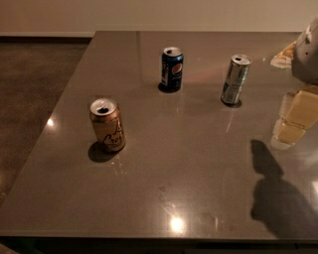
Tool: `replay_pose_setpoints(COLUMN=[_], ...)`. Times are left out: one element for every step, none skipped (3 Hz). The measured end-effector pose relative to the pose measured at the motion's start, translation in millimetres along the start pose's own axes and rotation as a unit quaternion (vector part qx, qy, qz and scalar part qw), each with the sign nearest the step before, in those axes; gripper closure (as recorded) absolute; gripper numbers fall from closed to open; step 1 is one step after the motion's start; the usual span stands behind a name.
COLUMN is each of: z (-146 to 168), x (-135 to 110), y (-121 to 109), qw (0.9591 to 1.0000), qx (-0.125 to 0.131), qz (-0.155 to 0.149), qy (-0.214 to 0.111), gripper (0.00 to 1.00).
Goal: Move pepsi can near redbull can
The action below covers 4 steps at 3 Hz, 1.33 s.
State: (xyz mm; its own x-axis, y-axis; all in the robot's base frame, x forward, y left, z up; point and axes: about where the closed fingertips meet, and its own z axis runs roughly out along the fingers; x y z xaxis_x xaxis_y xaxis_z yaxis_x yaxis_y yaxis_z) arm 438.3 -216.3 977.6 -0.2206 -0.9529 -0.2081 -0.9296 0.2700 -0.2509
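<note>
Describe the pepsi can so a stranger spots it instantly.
Look at the table, with the claw at its right edge. The pepsi can stands at the back, left of the redbull can. It alone is dark blue with a round logo.

A plain indoor room, perhaps an office break area or a lab; which one cannot be told. A large, glossy grey worktop (198,198) shines with glare. A dark speckled hard floor (35,79) lies at 9 o'clock and a bare pale wall (149,15) at 12. The robot's end effector (295,116) hangs at 3 o'clock.
</note>
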Motion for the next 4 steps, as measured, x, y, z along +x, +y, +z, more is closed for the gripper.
replay_pose_setpoints(z=[0, 2, 12, 27], x=[0, -5, -22, -43], y=[0, -10, -37, -70], qw=[1.0, 0.9996, 0.9972, 0.9928], qx=[0.0, 0.01, 0.033, 0.044], qz=[0.0, 0.026, 0.067, 0.108], qy=[0.0, 0.002, -0.003, -0.028], gripper=[0.0, 0.0, 0.0, 0.0])
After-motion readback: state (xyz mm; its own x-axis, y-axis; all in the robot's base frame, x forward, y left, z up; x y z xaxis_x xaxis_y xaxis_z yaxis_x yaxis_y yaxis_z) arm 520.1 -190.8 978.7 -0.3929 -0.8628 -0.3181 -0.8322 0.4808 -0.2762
